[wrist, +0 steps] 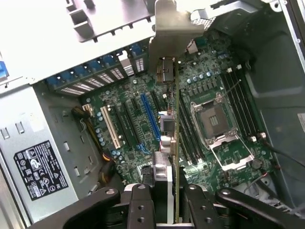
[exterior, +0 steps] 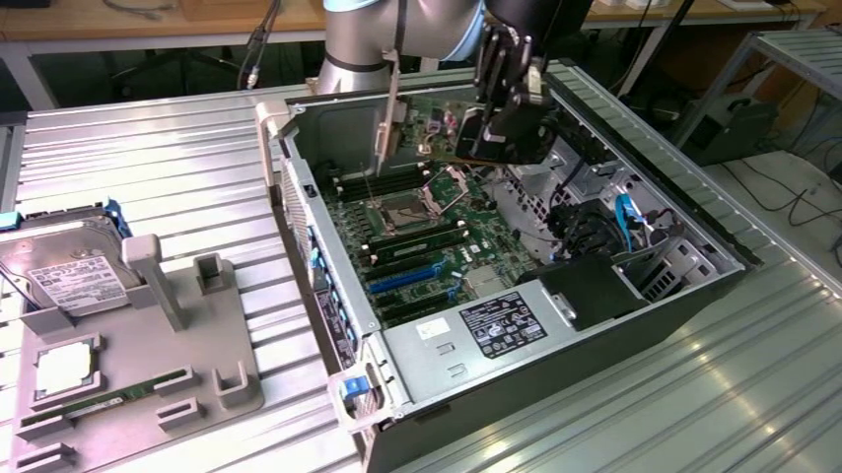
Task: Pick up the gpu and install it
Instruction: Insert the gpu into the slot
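my end effector (wrist: 169, 195) is clamped narrow on the gpu (wrist: 175, 119), one finger on each face of the card near its tail end. it hangs above the open computer case (exterior: 684, 197), clear of the motherboard (wrist: 200, 81) and touching nothing below.

by my reading the pick is done and i am in the carry, with the install not yet started. the card sits over the stretch between the cpu socket (wrist: 212, 119) and the expansion slots, not over the blue slot (wrist: 150, 119). seating it calls for the bottom edge to be brought over a slot and squared to it, since the slots look slightly skewed against the card from the wrist view.

the gpu stands on edge, its faces upright to the board. its long axis runs away from the end effector toward the case's slotted rear wall, with the silver bracket (wrist: 174, 24) leading. in the exterior view that bracket end points to the exterior view's left.
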{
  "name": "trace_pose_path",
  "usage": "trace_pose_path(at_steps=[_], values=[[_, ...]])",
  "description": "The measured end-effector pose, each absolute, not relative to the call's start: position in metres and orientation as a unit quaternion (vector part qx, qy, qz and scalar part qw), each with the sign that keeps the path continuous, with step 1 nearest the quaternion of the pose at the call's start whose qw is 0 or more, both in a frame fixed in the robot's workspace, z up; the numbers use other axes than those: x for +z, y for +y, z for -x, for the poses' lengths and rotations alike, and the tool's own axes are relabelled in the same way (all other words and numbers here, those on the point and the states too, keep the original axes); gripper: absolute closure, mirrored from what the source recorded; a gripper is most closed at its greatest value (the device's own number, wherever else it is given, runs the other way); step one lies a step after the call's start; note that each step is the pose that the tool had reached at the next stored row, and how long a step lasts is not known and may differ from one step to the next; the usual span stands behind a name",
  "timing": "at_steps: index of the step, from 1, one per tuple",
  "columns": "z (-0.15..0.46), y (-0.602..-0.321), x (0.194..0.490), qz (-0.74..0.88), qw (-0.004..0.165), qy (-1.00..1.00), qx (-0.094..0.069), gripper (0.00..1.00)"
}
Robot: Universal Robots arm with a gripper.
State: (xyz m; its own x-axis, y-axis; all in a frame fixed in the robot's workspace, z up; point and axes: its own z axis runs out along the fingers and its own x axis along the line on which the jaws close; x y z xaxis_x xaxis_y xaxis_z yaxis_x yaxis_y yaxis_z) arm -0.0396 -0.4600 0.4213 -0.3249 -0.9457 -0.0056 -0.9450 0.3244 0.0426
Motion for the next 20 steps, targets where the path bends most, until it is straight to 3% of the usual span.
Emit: trace_pose_path(at_steps=[20], values=[[0.0395,-0.4600,0.4203,-0.721,0.012,-0.693,-0.015,0.71]])
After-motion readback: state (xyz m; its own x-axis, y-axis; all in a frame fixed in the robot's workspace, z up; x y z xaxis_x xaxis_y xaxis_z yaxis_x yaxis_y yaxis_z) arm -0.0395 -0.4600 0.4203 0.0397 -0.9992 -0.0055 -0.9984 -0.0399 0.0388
